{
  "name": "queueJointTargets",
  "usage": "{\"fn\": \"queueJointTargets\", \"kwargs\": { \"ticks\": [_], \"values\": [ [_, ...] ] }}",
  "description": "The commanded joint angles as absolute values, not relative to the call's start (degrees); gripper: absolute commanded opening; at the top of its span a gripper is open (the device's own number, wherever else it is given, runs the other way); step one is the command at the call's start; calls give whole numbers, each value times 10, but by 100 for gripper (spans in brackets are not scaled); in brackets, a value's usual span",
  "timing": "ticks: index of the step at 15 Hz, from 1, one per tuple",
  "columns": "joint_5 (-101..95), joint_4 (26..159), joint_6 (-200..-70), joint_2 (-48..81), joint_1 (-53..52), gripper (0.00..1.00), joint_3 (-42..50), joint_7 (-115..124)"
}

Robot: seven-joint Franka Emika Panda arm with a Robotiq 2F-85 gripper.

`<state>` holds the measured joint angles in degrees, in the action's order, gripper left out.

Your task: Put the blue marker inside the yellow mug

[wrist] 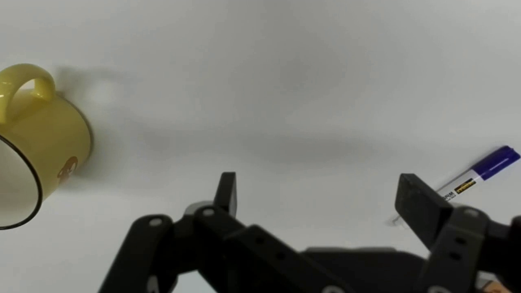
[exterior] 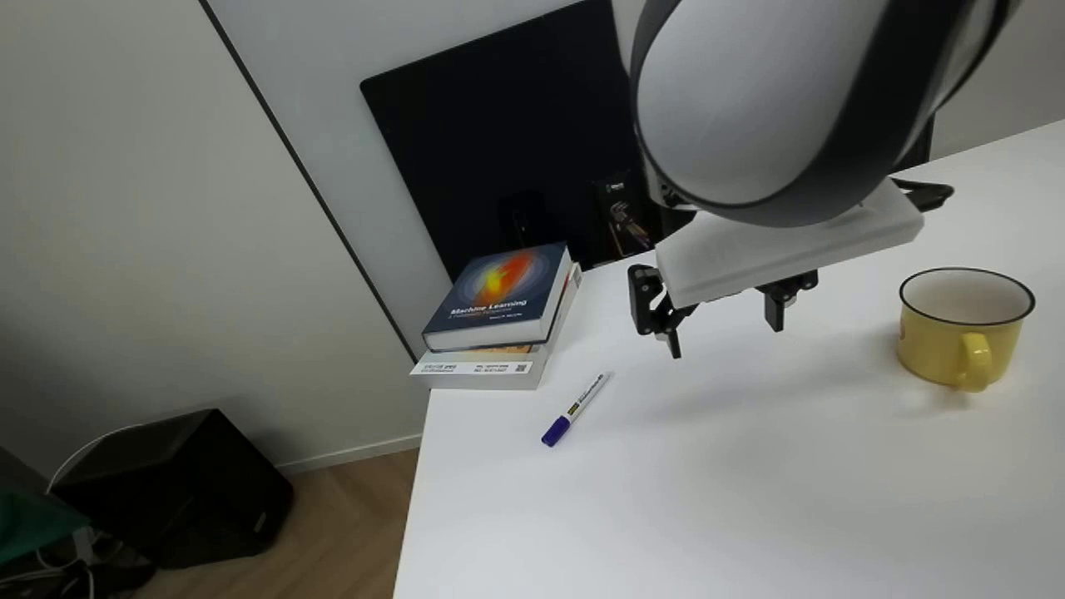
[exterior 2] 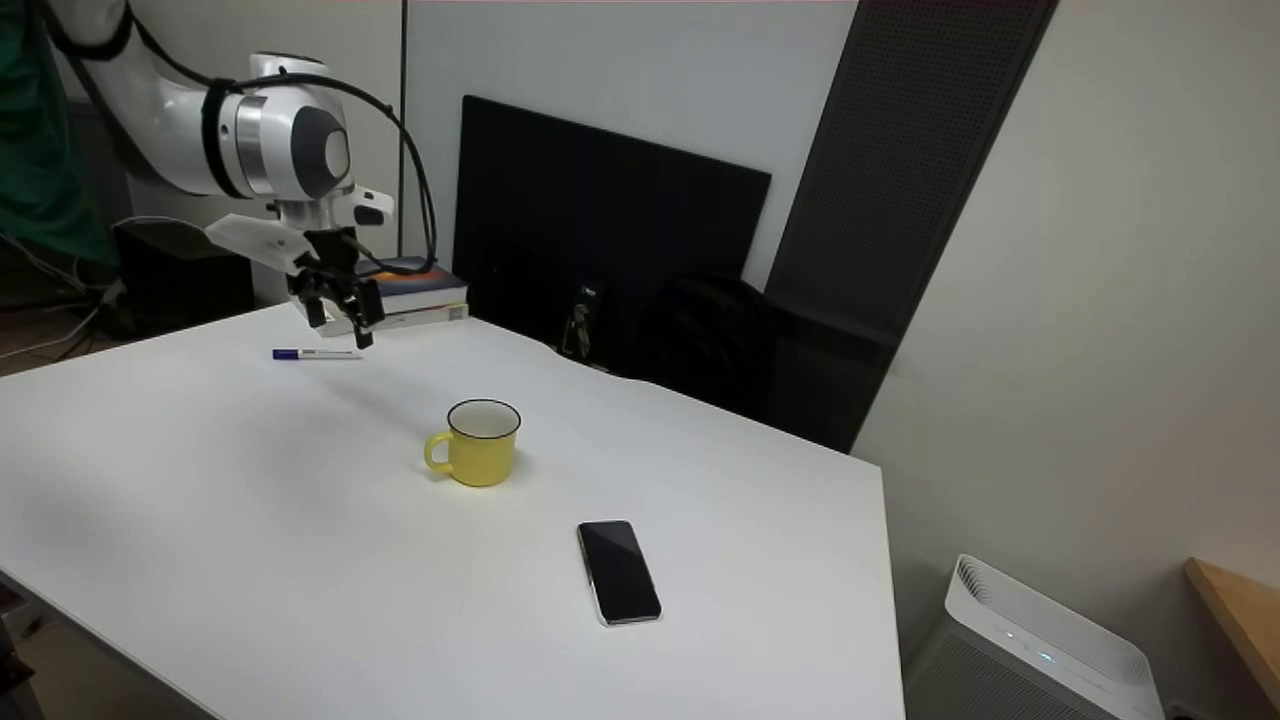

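The blue marker (exterior: 577,408) lies flat on the white table, in front of the books. It also shows in an exterior view (exterior 2: 316,354) and at the right of the wrist view (wrist: 479,173), where a finger hides part of its barrel. The yellow mug (exterior: 940,343) stands upright, and shows in an exterior view (exterior 2: 482,460) and at the left edge of the wrist view (wrist: 57,130), partly cut off. My gripper (exterior: 725,340) is open and empty above the table, between marker and mug and nearer the marker; it also shows in the wrist view (wrist: 318,183).
A stack of two books (exterior: 497,295) stands at the table's corner by the marker. A black monitor (exterior 2: 600,190) and a small dark box (exterior: 622,216) are behind the table's back edge. A phone (exterior 2: 620,572) lies on the table beyond the mug.
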<state>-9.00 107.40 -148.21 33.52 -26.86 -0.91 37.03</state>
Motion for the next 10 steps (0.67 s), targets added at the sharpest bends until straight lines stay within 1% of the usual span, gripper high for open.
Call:
{"fn": "queueJointTargets", "kwargs": {
  "ticks": [1, 10],
  "values": [
    [-79, 1018, -1488, 373, -278, 100, 10, 424],
    [-56, 878, -1453, 470, -287, 100, 20, 473]
  ]
}}
